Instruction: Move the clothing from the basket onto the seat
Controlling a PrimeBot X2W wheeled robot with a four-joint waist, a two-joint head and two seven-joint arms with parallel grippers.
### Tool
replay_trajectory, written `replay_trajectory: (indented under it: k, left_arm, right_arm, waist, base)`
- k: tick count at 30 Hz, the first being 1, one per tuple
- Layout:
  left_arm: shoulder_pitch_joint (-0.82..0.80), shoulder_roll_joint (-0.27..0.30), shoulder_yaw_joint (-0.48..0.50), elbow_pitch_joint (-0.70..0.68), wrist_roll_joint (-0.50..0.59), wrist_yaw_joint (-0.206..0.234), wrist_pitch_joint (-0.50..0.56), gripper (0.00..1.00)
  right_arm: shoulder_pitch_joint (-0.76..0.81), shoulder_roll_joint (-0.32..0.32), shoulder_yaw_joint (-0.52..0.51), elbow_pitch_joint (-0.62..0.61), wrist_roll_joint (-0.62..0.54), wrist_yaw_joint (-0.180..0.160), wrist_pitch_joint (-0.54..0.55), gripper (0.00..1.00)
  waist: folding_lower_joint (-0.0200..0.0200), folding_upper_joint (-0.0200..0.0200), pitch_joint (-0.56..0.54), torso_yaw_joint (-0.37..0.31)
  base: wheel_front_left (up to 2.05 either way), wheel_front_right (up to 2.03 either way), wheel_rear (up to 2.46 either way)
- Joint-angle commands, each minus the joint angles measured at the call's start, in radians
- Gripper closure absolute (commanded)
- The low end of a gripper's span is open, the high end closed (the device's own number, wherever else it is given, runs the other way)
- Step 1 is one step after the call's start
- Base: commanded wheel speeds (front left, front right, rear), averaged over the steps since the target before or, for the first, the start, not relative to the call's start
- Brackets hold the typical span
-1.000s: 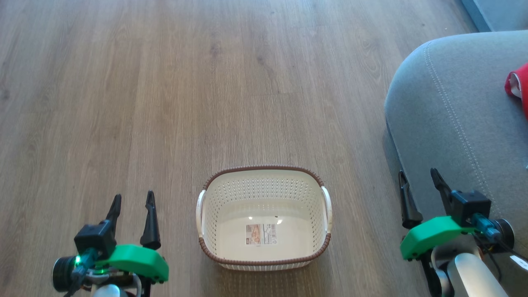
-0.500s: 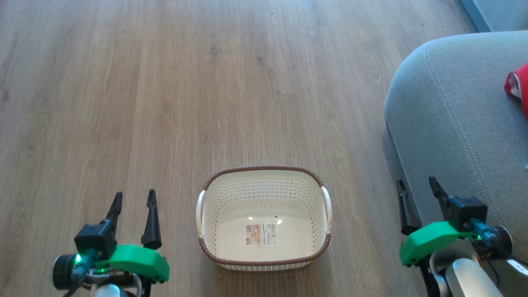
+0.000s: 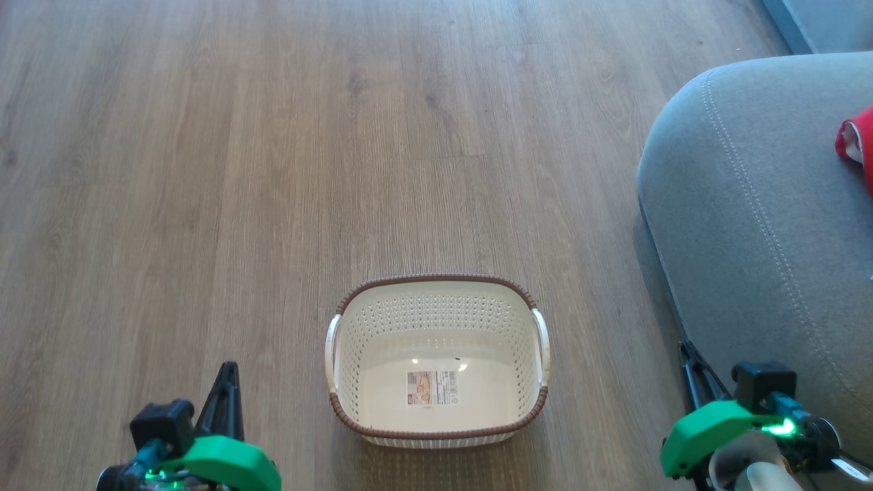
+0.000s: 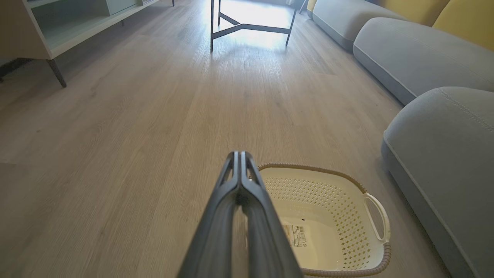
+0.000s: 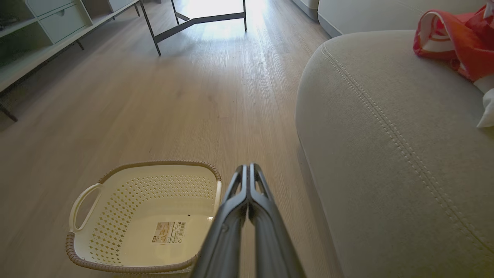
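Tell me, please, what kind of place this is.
Probably a home living room: the grey upholstered seat belongs to a long sofa with yellow cushions, the floor is wood-look planks, and a low shelf unit stands along one side.

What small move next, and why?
Probably none beyond parking both arms: the basket looks empty, only its sticker showing, the red clothing lies on the seat, and the left gripper and right gripper are shut on nothing.

Open floor [image 3: 239,170] left of basket [image 3: 436,277], seat [image 3: 750,218] crowding right
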Motion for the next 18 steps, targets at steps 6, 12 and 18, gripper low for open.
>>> replay_trajectory:
  k: [6,12,18]
  left_arm:
    - [-0.05,0.001,0.015,-0.034,-0.093,-0.009,0.024,1.0]
    - [-0.054,0.001,0.021,-0.037,-0.15,-0.013,0.038,1.0]
    - [-0.061,0.001,0.029,-0.039,-0.218,-0.018,0.055,1.0]
  right_arm:
    - [-0.039,0.006,-0.023,-0.042,0.089,0.001,0.021,1.0]
    - [-0.04,0.009,-0.033,-0.048,0.143,0.001,0.035,1.0]
    - [-0.041,0.012,-0.044,-0.055,0.208,0.001,0.053,1.0]
  waist:
    - [0.0,-0.0001,-0.001,0.003]
    - [0.0,-0.0001,-0.002,0.005]
    - [0.0,-0.0001,-0.003,0.007]
  base:
    - [0.0,0.0,0.0]
    - [0.0,0.0,0.0]
    - [0.0,0.0,0.0]
